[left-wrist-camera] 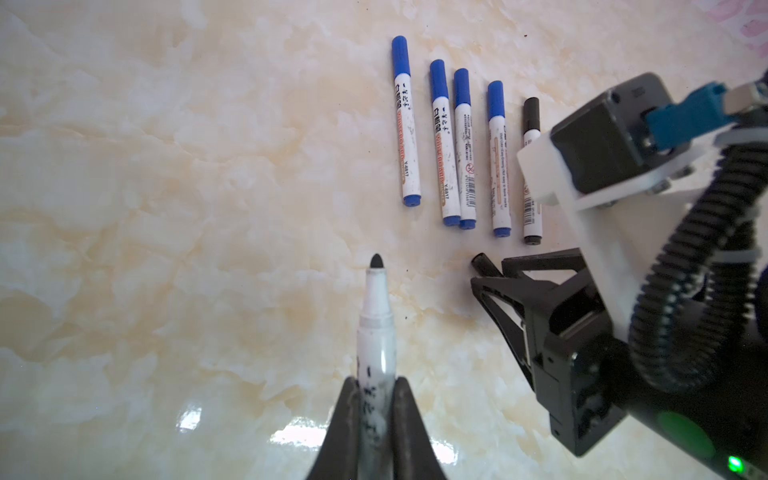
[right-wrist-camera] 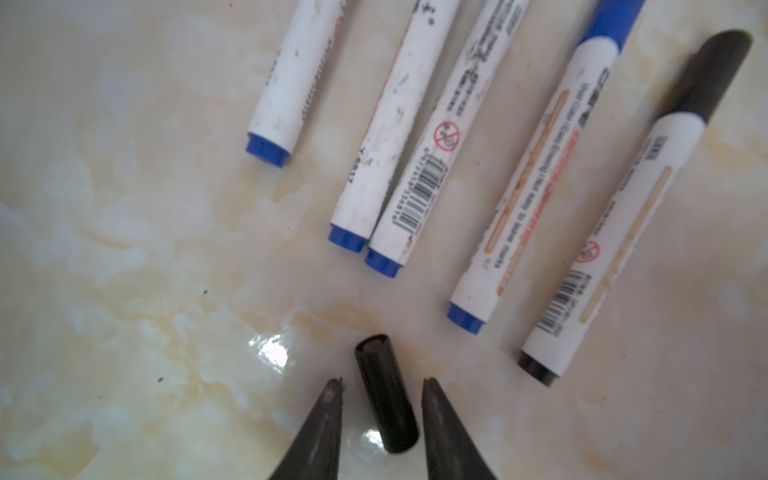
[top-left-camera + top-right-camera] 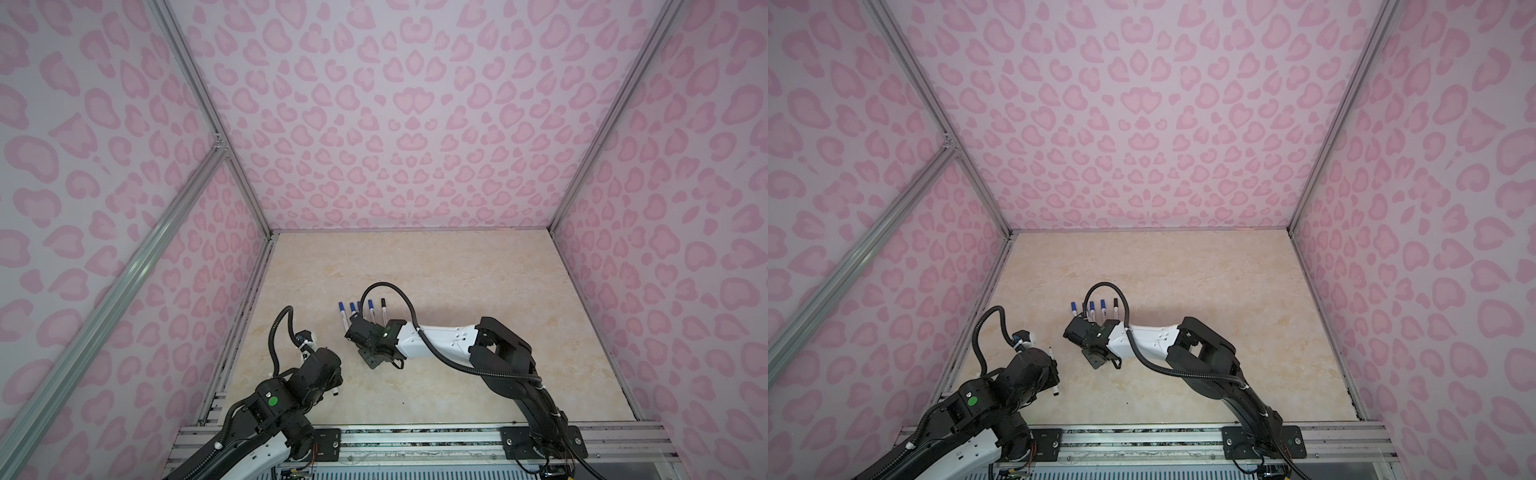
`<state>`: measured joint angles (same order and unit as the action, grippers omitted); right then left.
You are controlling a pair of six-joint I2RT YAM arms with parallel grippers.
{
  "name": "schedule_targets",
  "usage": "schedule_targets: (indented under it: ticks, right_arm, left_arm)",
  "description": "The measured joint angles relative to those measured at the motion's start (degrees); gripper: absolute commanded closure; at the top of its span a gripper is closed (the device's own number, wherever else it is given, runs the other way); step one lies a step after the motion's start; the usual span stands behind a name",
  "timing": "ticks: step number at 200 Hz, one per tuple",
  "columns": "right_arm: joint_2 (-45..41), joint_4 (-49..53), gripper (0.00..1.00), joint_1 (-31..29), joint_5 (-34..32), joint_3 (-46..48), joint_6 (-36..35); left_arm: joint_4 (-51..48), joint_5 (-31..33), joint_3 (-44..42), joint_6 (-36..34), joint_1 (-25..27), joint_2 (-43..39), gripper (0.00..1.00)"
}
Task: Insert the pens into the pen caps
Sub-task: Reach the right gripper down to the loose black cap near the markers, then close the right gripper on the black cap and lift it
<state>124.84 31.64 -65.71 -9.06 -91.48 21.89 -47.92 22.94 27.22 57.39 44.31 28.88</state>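
My left gripper (image 1: 376,392) is shut on the white barrel of an uncapped pen (image 1: 376,332), whose black tip points out over the table. In a top view that pen (image 3: 1053,374) sticks out beside the left wrist. A loose black pen cap (image 2: 386,399) lies on the table between the fingers (image 2: 328,415) of my right gripper (image 2: 382,384). That gripper is open, with a gap on each side of the cap. The left wrist view shows the same cap (image 1: 482,264) at the right gripper's (image 1: 489,272) tips. Just beyond lies a row of capped pens (image 1: 461,141), several blue-capped and one black-capped (image 1: 532,166).
The row of capped pens (image 3: 361,311) lies mid-table in both top views, partly under the right arm's cable (image 3: 399,295). Pink patterned walls (image 3: 124,291) close in the marbled table (image 3: 457,270) on three sides. An aluminium rail (image 3: 415,436) runs along the front edge.
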Motion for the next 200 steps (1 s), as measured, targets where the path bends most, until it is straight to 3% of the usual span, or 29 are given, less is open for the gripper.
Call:
schedule_targets:
  ticks: [44, 59, 82, 127, 200]
  right_arm:
    - [1.9, -0.3, 0.67, -0.1, -1.1, -1.9, 0.2]
    - [3.0, -0.6, 0.75, -0.1, -1.2, -3.4, 0.2]
    - [4.0, -0.7, 0.77, -0.1, -1.6, -4.7, 0.2]
    - [3.3, -0.5, 0.67, -0.2, -2.8, -3.8, 1.1]
    - [1.4, -0.5, 0.63, -0.8, -1.4, -1.2, 1.0]
  left_arm:
    - [0.0, -0.3, 0.0, 0.0, 0.0, -0.4, 0.97]
    - [0.0, -0.5, 0.0, 0.0, 0.0, -0.5, 0.97]
    - [0.0, -0.6, 0.0, 0.0, 0.0, -0.5, 0.97]
    - [0.0, -0.9, 0.0, 0.0, 0.0, -0.7, 0.97]
    - [-0.2, -1.5, -0.4, 0.7, 0.0, -3.2, 0.97]
